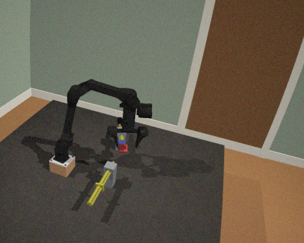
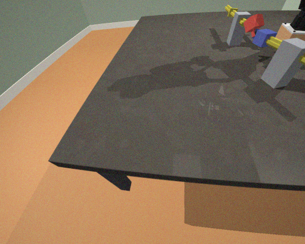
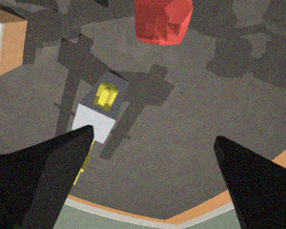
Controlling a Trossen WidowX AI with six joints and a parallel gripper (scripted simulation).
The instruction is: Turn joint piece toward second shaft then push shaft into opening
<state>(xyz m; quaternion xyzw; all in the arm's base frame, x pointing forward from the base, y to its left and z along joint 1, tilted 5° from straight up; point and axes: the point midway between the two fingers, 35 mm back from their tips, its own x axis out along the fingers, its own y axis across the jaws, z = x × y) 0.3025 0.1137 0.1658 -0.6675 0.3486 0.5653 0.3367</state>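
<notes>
The red joint piece [image 1: 122, 148] [image 2: 253, 23] [image 3: 162, 21] sits tilted on the blue hinge part [image 1: 121, 142] [image 2: 263, 37] at the end of the fixed yellow shaft [image 2: 274, 42]. Its opening shows dark on the side toward the second shaft; exact alignment is hard to tell. The second yellow shaft [image 1: 94, 194] [image 2: 228, 9] [image 3: 106, 95] passes through its grey block [image 1: 112, 176] [image 2: 236, 31] [image 3: 94, 123]. Its tip is outside the opening, with a gap in the wrist view. My gripper [image 1: 126, 148] [image 3: 154, 136] is open and empty. In the wrist view the joint piece lies beyond the fingertips.
The fixed shaft's grey block [image 2: 287, 59] stands behind the hinge part. The second shaft has a yellow crosspiece [image 1: 100, 186] on its outer part. The arm's wooden base [image 1: 58, 168] [image 3: 11, 40] stands to the left in the top view. Everything stands on the dark table [image 1: 173, 204] [image 2: 147, 126].
</notes>
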